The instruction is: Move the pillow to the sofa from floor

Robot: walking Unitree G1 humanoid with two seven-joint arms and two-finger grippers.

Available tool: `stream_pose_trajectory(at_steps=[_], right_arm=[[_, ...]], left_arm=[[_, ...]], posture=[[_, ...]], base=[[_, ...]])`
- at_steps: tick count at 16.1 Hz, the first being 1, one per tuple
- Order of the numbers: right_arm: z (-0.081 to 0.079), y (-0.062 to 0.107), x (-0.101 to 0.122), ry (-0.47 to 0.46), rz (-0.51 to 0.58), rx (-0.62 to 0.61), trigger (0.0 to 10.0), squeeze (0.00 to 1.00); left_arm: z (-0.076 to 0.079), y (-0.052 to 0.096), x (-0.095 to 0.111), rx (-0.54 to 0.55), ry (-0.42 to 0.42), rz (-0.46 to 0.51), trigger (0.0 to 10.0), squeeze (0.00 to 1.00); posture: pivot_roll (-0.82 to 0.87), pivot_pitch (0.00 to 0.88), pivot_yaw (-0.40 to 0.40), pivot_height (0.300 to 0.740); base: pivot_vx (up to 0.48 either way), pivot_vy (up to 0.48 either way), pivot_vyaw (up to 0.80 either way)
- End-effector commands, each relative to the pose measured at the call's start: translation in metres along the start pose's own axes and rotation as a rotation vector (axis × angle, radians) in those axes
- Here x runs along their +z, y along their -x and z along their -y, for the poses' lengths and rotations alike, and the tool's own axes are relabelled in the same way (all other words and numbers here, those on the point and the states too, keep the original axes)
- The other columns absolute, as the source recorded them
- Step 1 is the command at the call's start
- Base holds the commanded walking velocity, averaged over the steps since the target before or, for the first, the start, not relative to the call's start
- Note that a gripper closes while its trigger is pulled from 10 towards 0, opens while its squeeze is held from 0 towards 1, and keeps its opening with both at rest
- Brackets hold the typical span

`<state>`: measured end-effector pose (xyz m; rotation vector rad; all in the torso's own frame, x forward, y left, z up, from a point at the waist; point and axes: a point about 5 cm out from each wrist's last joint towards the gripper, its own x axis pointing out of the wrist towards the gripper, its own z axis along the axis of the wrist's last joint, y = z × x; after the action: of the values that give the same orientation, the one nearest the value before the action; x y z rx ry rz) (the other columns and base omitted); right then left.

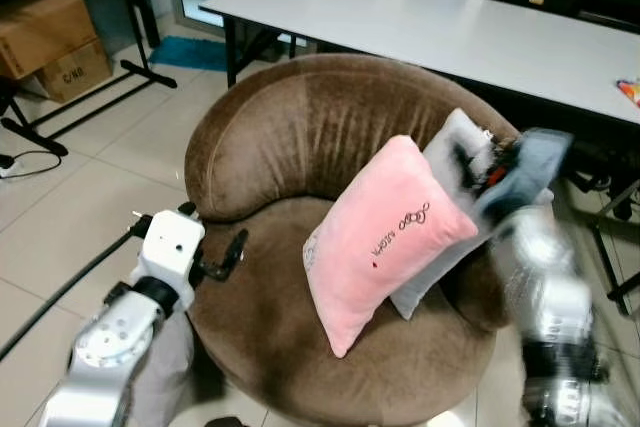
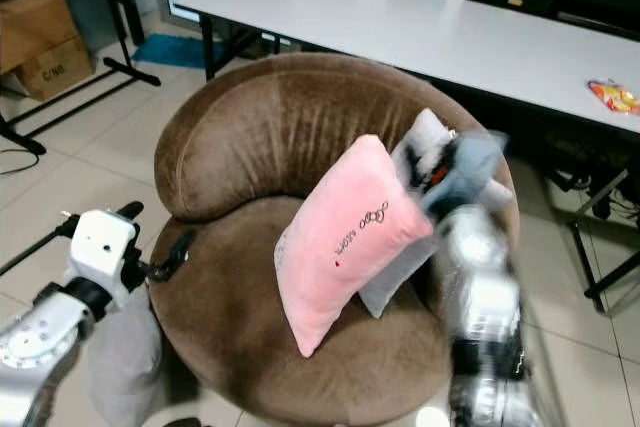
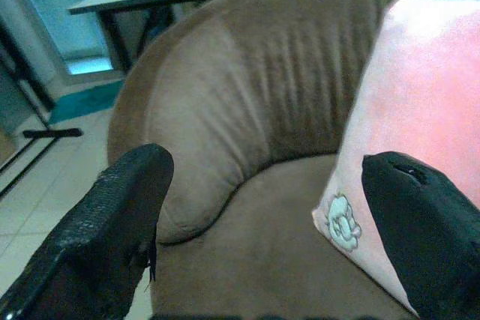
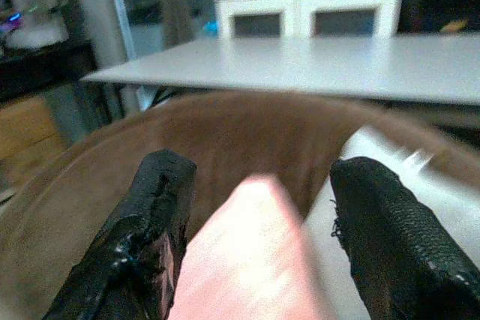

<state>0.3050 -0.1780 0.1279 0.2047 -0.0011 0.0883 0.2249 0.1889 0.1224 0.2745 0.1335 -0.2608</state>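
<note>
Pillow [image 1: 385, 230] upright on sofa [image 1: 290, 137] seat, right gripper [image 4: 259, 237] spread above.

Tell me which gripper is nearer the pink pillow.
Right. The right gripper is at the pink pillow's upper edge, fingers open beside its top corner. The left gripper hovers open over the sofa's seat edge, apart from the pillow.
</note>
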Motion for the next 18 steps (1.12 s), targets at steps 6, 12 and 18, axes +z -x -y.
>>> stream_pose_trajectory(at_steps=[6,12,18], right_arm=[[-0.035,0.019,-0.003,0.118,-0.050,0.010,10.0,0.00],[-0.035,0.022,-0.005,0.108,-0.073,-0.006,10.0,0.00],[-0.035,0.022,-0.005,0.108,-0.073,-0.006,10.0,0.00]], left_arm=[[-0.002,-0.001,0.004,0.082,-0.015,0.030,10.0,0.00],[-0.003,-0.003,0.007,0.097,-0.044,0.058,10.0,0.00],[-0.003,-0.003,0.007,0.097,-0.044,0.058,10.0,0.00]], posture=[[0.04,0.000,-0.092,0.740],[0.04,0.000,-0.090,0.740],[0.04,0.000,-0.090,0.740]], base=[[0.000,0.000,0.00],[0.000,0.000,0.00],[0.000,0.000,0.00]])
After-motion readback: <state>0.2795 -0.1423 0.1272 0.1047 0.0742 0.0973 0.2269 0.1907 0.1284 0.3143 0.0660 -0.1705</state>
